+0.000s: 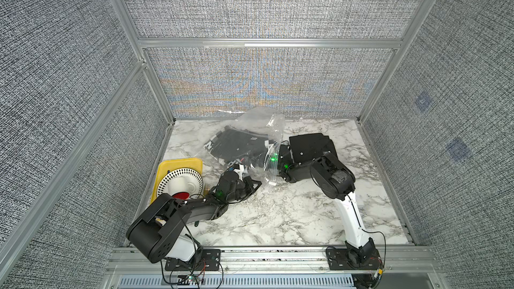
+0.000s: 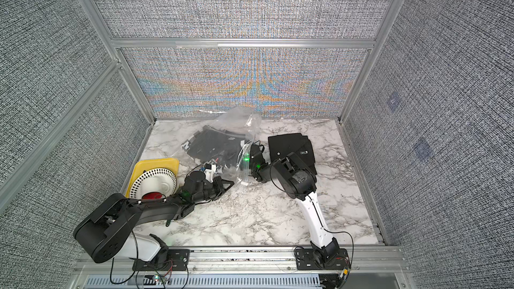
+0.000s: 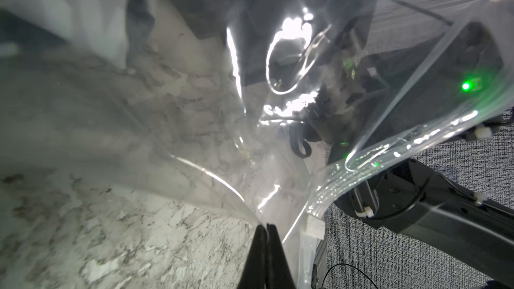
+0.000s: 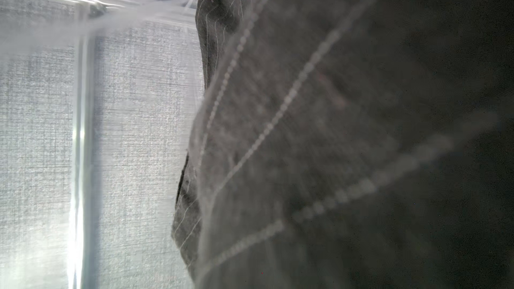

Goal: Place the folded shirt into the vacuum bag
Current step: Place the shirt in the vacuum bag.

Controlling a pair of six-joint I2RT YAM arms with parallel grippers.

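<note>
Ideally, the left gripper (image 3: 266,225), pinched shut on the vacuum bag's (image 1: 261,123) mouth edge, holds it taut while the right gripper (image 1: 271,154), inside the mouth with jaws hidden so I cannot tell its grip, nudges the folded shirt (image 1: 239,145), seemingly already inside the bag, deeper.

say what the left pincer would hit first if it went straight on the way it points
The clear film of the vacuum bag: the left pincer is shut on its edge. Beyond the film, probably the right arm, though depth is unclear.
</note>
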